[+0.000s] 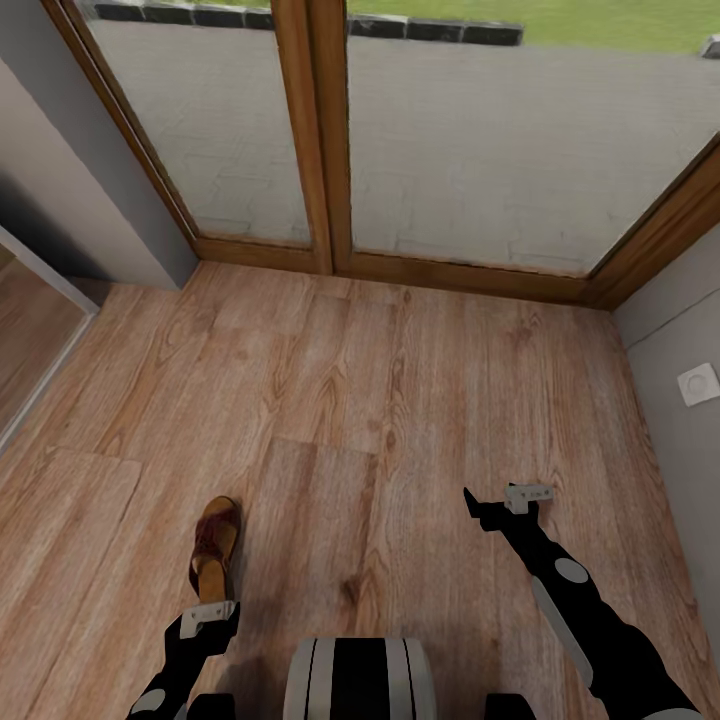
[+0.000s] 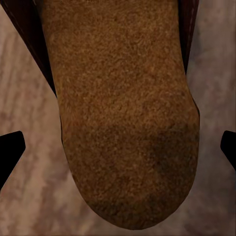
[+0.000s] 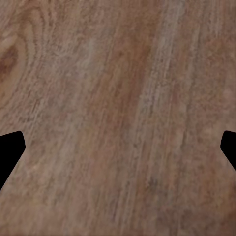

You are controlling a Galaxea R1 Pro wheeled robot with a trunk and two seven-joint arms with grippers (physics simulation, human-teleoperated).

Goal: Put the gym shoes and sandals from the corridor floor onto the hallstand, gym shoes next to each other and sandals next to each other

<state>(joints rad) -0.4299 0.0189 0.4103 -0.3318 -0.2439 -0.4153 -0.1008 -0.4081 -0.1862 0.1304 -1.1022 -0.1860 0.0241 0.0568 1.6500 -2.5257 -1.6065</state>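
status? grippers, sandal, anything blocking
Left gripper open, straddling sandal heel, not closed on it. Right gripper open over bare floor. Sandal flat on floor; nothing blocking.

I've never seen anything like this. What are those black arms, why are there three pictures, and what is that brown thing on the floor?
You are looking through a wheeled robot's cameras in a computer simulation. The big picture comes from its head, looking down over its two black arms. The other two come from small cameras near each arm's end, looking along its jaws.

The brown thing is a sandal, lying on the wooden corridor floor in front of tall glass doors. The left gripper sits right at the sandal's near end. In the left wrist view the tan insole lies between two dark fingertips, set wide apart, so the jaws are open and nothing is held.

The right gripper hovers over bare floor, also open, with plain wood between its fingertips.
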